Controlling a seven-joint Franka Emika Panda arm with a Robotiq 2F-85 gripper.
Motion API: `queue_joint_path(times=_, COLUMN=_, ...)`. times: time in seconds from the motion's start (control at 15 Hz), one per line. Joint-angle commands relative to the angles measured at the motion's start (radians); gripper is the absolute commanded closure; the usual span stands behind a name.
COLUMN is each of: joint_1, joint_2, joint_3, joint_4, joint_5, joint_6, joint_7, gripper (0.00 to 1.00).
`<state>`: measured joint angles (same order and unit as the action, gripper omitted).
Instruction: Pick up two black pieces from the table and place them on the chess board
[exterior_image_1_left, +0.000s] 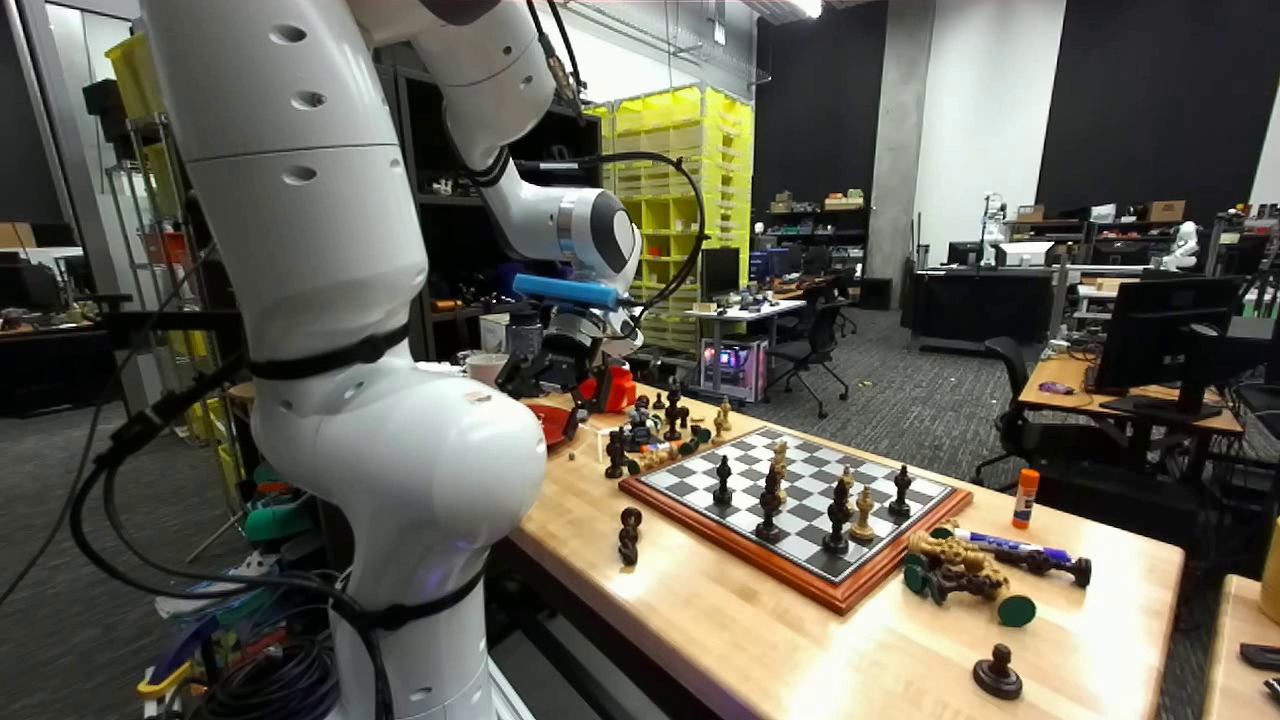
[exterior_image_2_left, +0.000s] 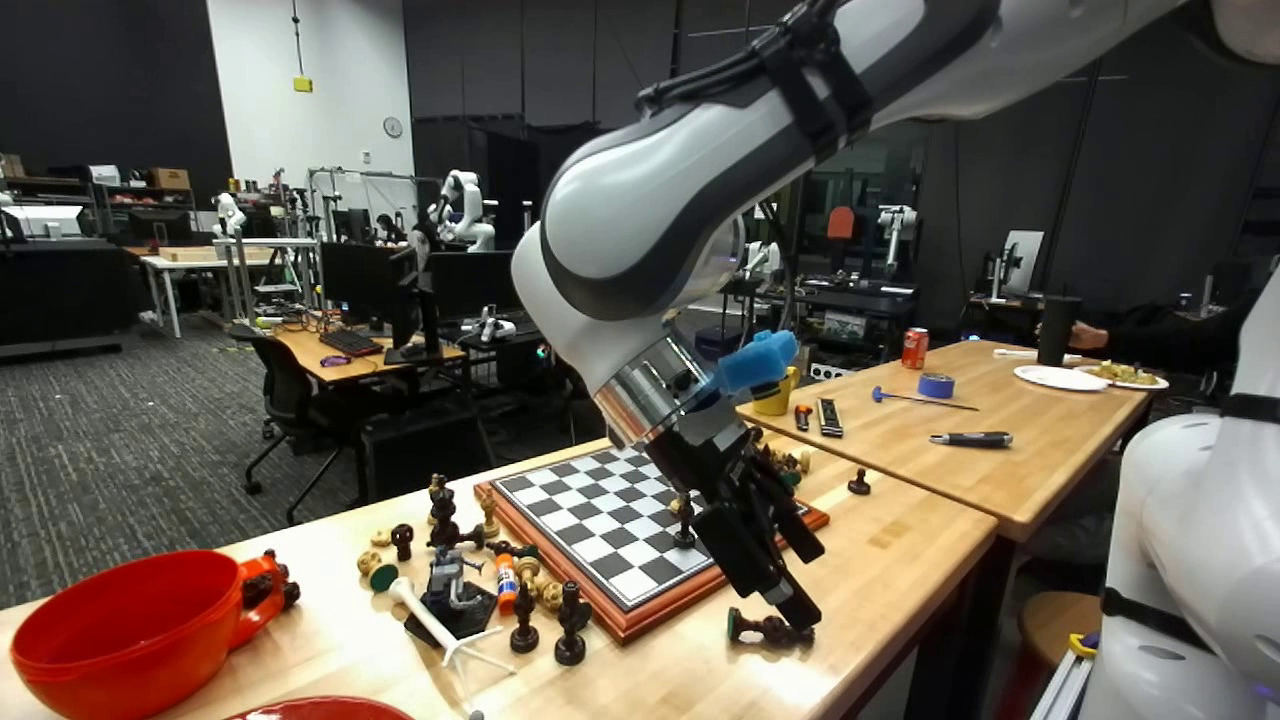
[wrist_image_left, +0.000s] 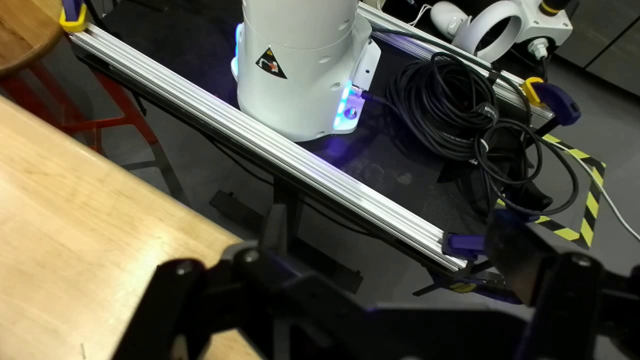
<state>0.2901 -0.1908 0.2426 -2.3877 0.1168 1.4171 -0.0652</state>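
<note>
- Leftmost in an exterior view I have a big red cup (exterior_image_2_left: 130, 685) on the pale wooden table (exterior_image_2_left: 640, 690).
- Next comes a tilted white stand (exterior_image_2_left: 425, 615) with splayed legs, near a jumble of dark and pale pieces.
- Two upright black pieces (exterior_image_2_left: 570, 630) stand on the table just beside the chess board (exterior_image_2_left: 590, 530), with an orange tube (exterior_image_2_left: 507, 585) near them.
- The board lies flat on the table; in an exterior view I see dark and pale chessmen (exterior_image_1_left: 769, 510) standing on its squares.
- Off the board's edge, a lying black piece (exterior_image_2_left: 768, 630) rests on its side on the table.
- My gripper (exterior_image_2_left: 808, 582) hangs over the table, released, fingers spread wide and gripping nothing. A fingertip overlaps the lying black piece in an exterior view, yet the two show apart in an exterior view (exterior_image_1_left: 628, 535).
- Further right, a small black pawn (exterior_image_2_left: 858, 484) stands upright on the table, clear of the board.
- Rightmost, a second wooden table (exterior_image_2_left: 1060, 420) carries a blue tape roll (exterior_image_2_left: 937, 385), a red can (exterior_image_2_left: 915, 348) and a white plate (exterior_image_2_left: 1062, 378).
</note>
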Motion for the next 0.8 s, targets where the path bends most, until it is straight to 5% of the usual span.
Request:
queue_joint_path(times=0.0, joint_1=-0.007, joint_2=0.000, joint_3=0.007, joint_4=0.002, joint_5=0.001, joint_6=-0.002, joint_7=-0.001, gripper=0.00)
queue_joint_path(times=0.27, joint_1=0.000, joint_2=-0.018, joint_3=0.011, joint_4=-0.023, joint_5=0.032, joint_6=0.032, joint_7=-0.005, gripper=0.00)
queue_joint_path(times=0.73, joint_1=0.032, joint_2=-0.022, joint_3=0.067, joint_4=-0.090, joint_5=0.205, joint_6=0.404, joint_7=0.066, gripper=0.00)
